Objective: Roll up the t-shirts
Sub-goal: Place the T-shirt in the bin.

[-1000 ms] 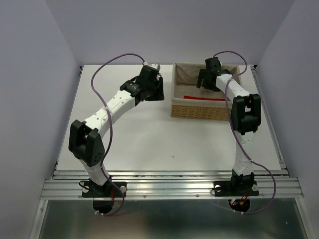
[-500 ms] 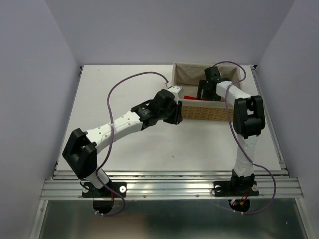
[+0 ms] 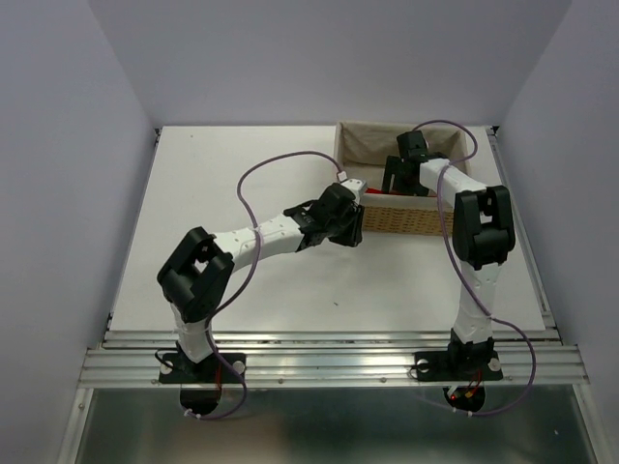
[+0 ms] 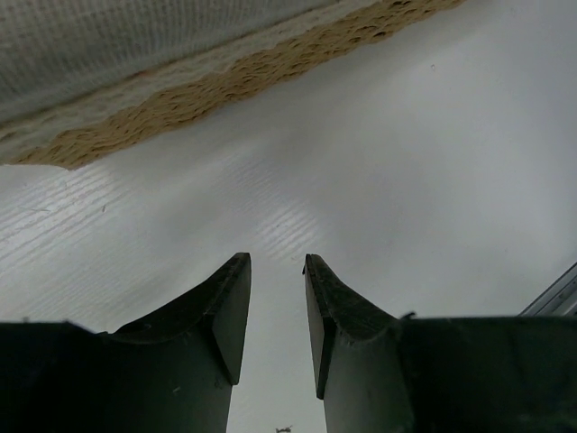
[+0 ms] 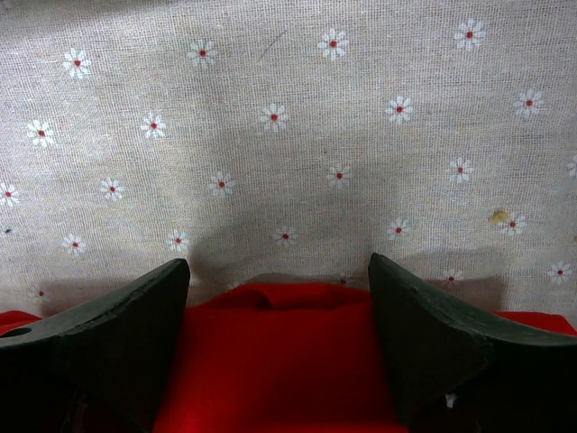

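The red shirt [image 5: 270, 370] lies down in the basket [image 3: 397, 220], at the far right of the worktop [image 3: 242, 164]. From above only a thin red strip shows, along the inside of the near wall. The right hand [image 5: 278, 271] is lowered into the basket directly over the shirt, its two fingers spread wide and empty. The cloth lies between and below them, with a small raised fold midway between the tips. Whether the fingertips actually press on the cloth I cannot tell. Just behind the shirt rises the basket's lining [image 5: 270, 117], a pale woven fabric printed with small white daisies with red centres, and the shirt's far edge lies right against it.

The left hand [image 4: 275, 271] is outside the basket, just beside its near left corner and low over the bare white worktop. Its fingers stand a narrow gap apart with nothing between them. Its own camera shows the basket's wicker side and a band of pale lining running across the top, close ahead of the fingertips. The shirt is on the other side of that wall from this hand.
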You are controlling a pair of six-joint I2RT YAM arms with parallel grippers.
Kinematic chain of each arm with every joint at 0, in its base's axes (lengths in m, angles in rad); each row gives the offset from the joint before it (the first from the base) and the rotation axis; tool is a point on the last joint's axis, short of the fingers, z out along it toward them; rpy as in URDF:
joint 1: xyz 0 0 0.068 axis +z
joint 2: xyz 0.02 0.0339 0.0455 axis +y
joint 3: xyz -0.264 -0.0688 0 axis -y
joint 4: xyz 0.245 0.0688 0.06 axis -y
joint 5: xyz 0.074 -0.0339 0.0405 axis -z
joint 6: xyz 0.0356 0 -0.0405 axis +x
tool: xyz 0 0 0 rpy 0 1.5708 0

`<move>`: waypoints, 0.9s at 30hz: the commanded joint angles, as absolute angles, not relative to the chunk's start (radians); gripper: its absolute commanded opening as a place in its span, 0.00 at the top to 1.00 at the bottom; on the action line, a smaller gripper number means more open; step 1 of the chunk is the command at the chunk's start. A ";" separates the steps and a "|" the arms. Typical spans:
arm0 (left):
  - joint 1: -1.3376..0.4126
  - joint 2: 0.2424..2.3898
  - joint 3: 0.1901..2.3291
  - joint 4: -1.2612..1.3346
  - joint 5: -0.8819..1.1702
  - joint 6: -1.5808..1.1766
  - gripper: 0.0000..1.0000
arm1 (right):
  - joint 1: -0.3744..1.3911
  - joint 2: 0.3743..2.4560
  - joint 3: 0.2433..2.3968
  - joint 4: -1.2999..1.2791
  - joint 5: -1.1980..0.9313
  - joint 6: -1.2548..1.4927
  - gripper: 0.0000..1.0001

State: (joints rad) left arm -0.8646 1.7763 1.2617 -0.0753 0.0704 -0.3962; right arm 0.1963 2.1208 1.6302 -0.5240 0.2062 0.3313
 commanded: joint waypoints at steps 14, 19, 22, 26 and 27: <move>-0.871 1.847 1.347 -0.011 0.060 -0.367 0.58 | 0.236 1.996 1.536 -0.561 0.147 0.310 0.14; -0.871 1.855 1.354 -0.014 0.055 -0.367 0.56 | 0.245 1.985 1.517 -0.577 0.140 0.298 0.14; -0.870 1.858 1.358 -0.014 0.058 -0.368 0.56 | 0.245 1.980 1.513 -0.589 0.133 0.298 0.13; -0.871 1.847 1.358 -0.018 0.061 -0.367 0.56 | 0.245 1.953 1.531 -0.588 0.169 0.311 0.10; -0.871 1.841 1.358 -0.020 0.061 -0.367 0.55 | 0.245 1.936 1.548 -0.588 0.192 0.314 0.10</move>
State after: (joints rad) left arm -0.8646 1.8668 1.3190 -0.0418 0.0700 -0.3824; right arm 0.2314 2.0178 1.5246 -0.5385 0.1642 0.3092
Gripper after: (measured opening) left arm 0.441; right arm 0.895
